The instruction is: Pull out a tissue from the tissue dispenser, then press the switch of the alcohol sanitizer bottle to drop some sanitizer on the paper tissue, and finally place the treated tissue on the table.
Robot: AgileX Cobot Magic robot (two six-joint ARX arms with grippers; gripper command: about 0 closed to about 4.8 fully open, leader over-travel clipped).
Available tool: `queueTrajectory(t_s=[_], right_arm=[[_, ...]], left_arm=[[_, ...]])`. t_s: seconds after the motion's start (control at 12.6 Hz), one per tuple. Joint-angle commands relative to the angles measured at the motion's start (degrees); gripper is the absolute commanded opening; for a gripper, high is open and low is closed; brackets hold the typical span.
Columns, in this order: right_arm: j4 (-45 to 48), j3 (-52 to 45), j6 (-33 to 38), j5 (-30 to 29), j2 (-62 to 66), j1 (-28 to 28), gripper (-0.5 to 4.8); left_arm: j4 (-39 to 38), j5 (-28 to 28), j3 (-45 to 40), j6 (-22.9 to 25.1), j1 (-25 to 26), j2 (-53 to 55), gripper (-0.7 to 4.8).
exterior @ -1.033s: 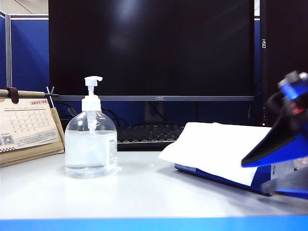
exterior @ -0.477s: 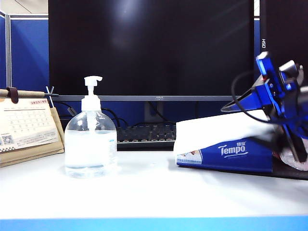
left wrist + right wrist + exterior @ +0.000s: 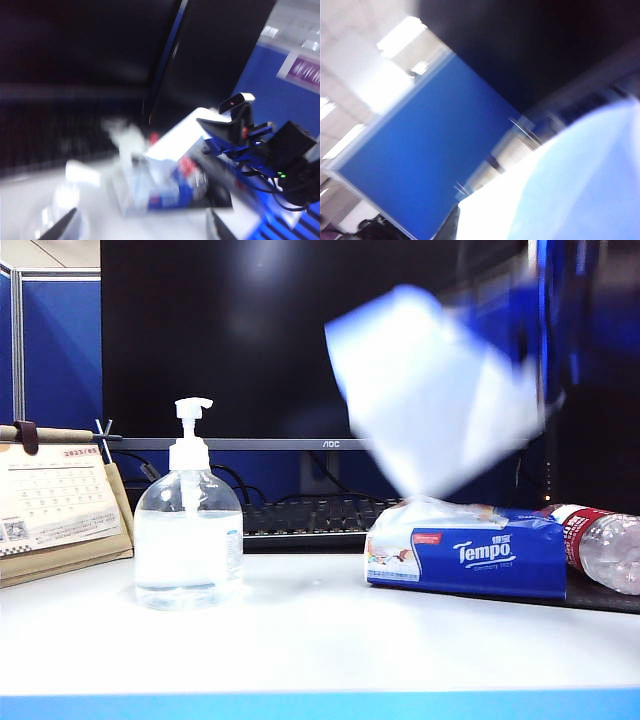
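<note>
A white tissue (image 3: 430, 390) hangs blurred in the air above the blue Tempo tissue dispenser (image 3: 470, 555), clear of the pack. My right gripper (image 3: 532, 325) is a blue blur at the tissue's upper right corner, shut on it. In the right wrist view the tissue (image 3: 560, 190) covers the jaws. The alcohol sanitizer bottle (image 3: 188, 535) stands upright on the left of the white table (image 3: 300, 635), its white pump switch (image 3: 193, 408) untouched. My left gripper (image 3: 142, 232) is open and empty, held back from the dispenser (image 3: 160, 192), and does not show in the exterior view.
A red-labelled water bottle (image 3: 605, 548) lies behind the dispenser at the right. A desk calendar (image 3: 60, 508) stands at the far left. A keyboard (image 3: 300, 522) and a black monitor (image 3: 310, 340) sit along the back. The table's blue front edge (image 3: 320, 706) runs below.
My right gripper has swung up from the pack, pulling the tissue free into the air. The dispenser, tipped up a second ago, lies flat, and the water bottle is uncovered.
</note>
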Motion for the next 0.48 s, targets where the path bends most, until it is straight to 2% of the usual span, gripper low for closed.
queueTrajectory(t_s=[0.08,0.16,0.32,0.4,0.48], right_arm=[[-14.01,8.96,0.81,-7.32,-10.19,-0.02,-0.06],[-19.28,13.25,0.70,-11.98,-13.73,0.00,-0.05],[-23.19,16.02,0.79,-20.76,-18.86,0.98,-0.06],[-30.51,10.25,-12.55,-20.61,-18.95,11.65,-0.05],[-35.10,9.73,-18.43,-17.94,-18.62,14.80,-0.05]], left_arm=[[7.48,-3.76,0.26,-1.88,0.04,0.09,3.27],[8.00,-5.60,0.26,-1.86,0.02,0.09,3.27],[7.87,-6.19,0.17,0.28,0.02,1.25,3.27],[8.94,-7.43,0.11,2.93,-0.02,6.82,3.26],[9.27,-7.48,0.09,3.21,-0.13,7.78,3.26]])
